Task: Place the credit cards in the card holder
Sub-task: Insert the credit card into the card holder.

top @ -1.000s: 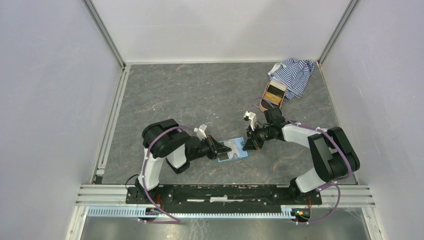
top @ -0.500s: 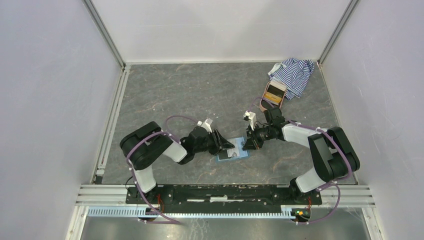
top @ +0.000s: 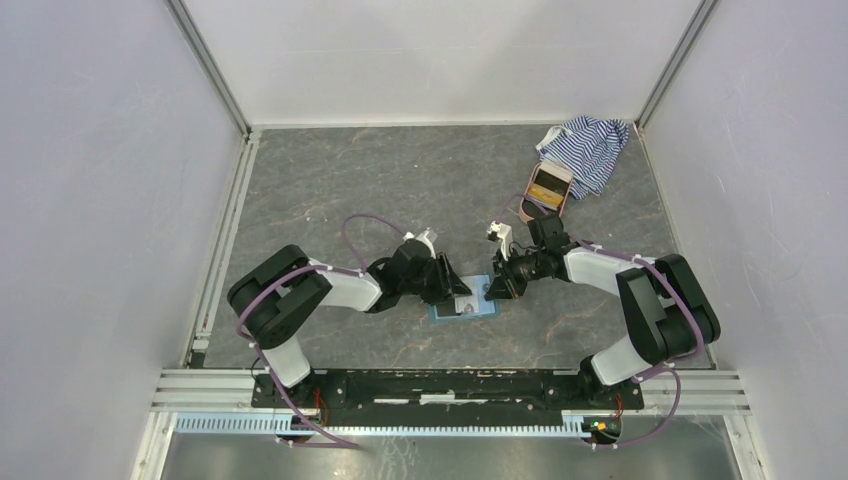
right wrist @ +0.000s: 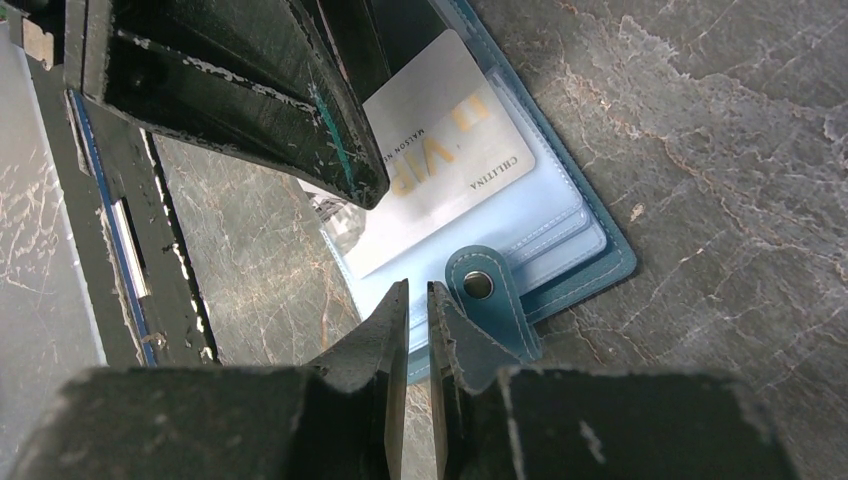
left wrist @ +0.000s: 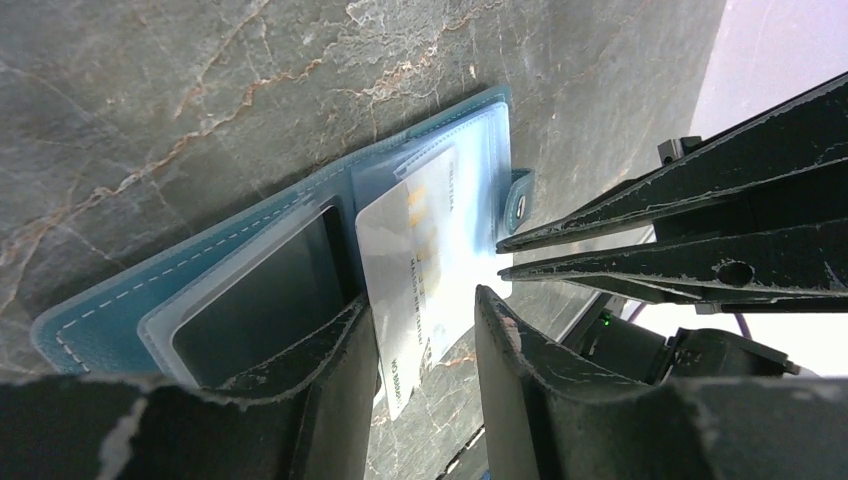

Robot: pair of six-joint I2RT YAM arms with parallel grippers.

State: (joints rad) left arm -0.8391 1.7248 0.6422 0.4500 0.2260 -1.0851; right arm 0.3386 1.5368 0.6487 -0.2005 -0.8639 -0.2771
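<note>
Midway between the table's (top: 380, 190) left and right edges, and closer to its near edge than its far one, the card holder (top: 463, 305) lies opened flat with its paler blue inside facing up. Its snap tab (right wrist: 480, 290) projects past the teal cover on the right arm's side.

Left gripper (left wrist: 420, 305): released. Its two fingers (left wrist: 340, 380) stand apart over the open wallet, and a pale, cream-white credit card (left wrist: 415, 250) printed with gold letters lies between them in the wrist view. The card is tilted across the clear leaves and reaches past the wallet's edge; one long side runs close along one finger, and a gap separates it from the other. Neither finger is seen pressing it.

Dark credit card (left wrist: 260, 300): seated inside a clear sleeve of the wallet, beside the pale card and partly under the left finger.

Right gripper (right wrist: 418, 292): clenched to a narrow slit. Its tips meet the wallet's pale inner edge just beside the snap tab, nipping that edge. The two grippers face each other across the wallet, tips near but apart.

Far right corner of the table: a pink case (top: 566, 186) holding tan-gold cards (top: 546, 184), touching a blue-and-white striped cloth (top: 590, 150) bunched against the corner, the case close beside the right gripper's body.
</note>
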